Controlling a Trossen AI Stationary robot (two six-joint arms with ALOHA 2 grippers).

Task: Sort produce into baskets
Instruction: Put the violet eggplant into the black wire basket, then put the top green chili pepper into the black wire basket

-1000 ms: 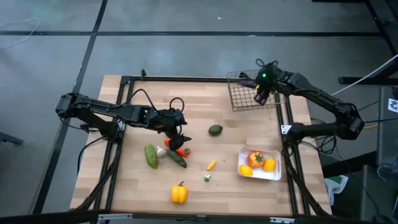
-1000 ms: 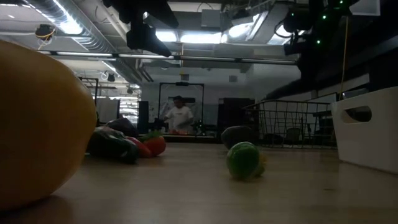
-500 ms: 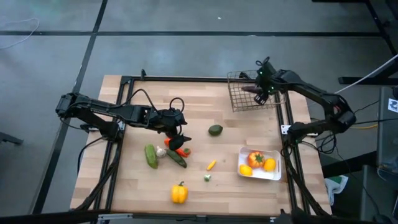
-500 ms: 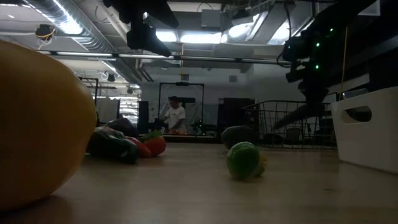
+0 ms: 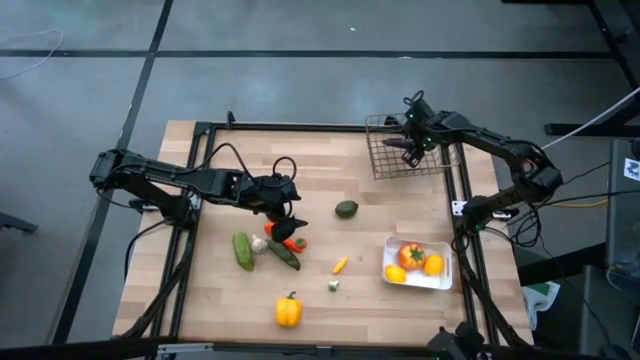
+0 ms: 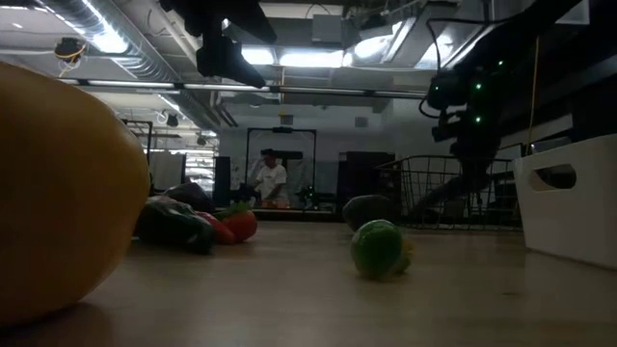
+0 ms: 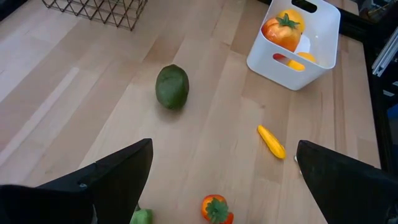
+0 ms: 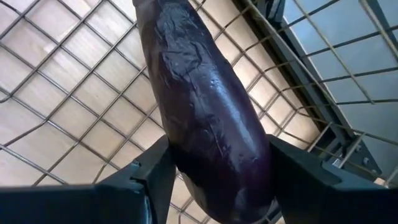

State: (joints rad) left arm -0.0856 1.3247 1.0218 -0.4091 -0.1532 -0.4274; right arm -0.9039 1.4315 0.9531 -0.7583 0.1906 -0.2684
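the purple eggplant (image 8: 208, 118) sat clamped between the fingers of the right gripper (image 5: 410, 143), over the floor of the wire-mesh basket (image 5: 385, 160) at the table's far right corner. the left gripper (image 5: 285, 215) hung spread wide and empty above the red tomato (image 7: 216, 209), near the cucumbers (image 5: 243, 250). a dark green avocado (image 5: 346, 209) lay between the arms. the white tray (image 5: 440, 281) held orange and yellow pieces. the eggplant was glossy, long and dark.

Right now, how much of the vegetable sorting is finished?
Done: three pieces sit in the white tray. In hand: the right tool holds an eggplant over the wire basket. Left: about nine pieces lie loose on the table, some near the open left tool.
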